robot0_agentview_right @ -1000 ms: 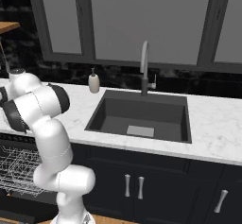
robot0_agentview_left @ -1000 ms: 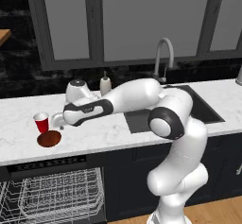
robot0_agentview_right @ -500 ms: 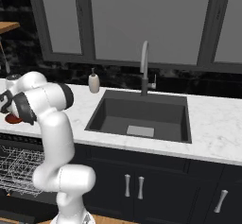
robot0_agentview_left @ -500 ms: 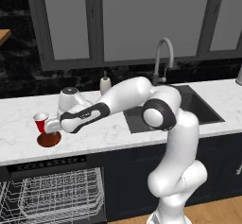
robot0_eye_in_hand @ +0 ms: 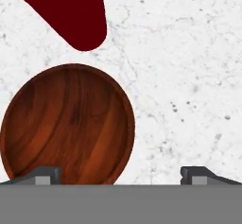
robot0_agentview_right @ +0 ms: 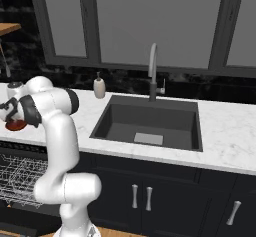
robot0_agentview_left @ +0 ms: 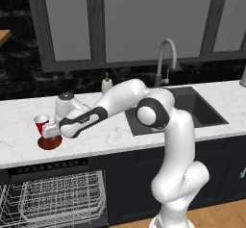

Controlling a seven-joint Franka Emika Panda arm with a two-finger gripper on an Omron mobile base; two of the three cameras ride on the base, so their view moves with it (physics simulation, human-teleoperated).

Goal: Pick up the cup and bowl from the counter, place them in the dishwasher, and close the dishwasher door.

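1. The cup (robot0_agentview_left: 42, 124) stands upright near the left end of the counter (robot0_agentview_left: 115, 135), about midway between the back wall and the front edge. Its white rim faces up; its red wall tapers toward the base. In the hand view the cup (robot0_eye_in_hand: 71, 15) appears just beyond the bowl, apart from it by a narrow strip of marble.
2. The bowl (robot0_agentview_left: 50, 143) rests flat on the counter immediately in front of the cup, closer to the front edge. In the hand view the bowl (robot0_eye_in_hand: 68, 124) shows a wood-grain interior and sits off-centre, under the left finger tip rather than between both tips.
3. The gripper (robot0_eye_in_hand: 121, 175) hangs over the bowl, pointing down at the counter. The jaws stand wide apart and hold nothing. Judgement: this posture suits a descent onto the bowl rim, with one finger inside and one outside.
4. The dishwasher (robot0_agentview_left: 53, 200) sits directly below the cup and bowl, with its white wire rack (robot0_agentview_left: 57, 198) drawn forward and exposed. Judgement: the open rack keeps the transfer path short.
5. The soap dispenser (robot0_agentview_left: 106, 83) stands at the back edge of the counter; the sink (robot0_agentview_right: 150, 123) and the faucet (robot0_agentview_right: 152, 71) lie to the right.
6. No brand, label or legible writing is visible on any item.
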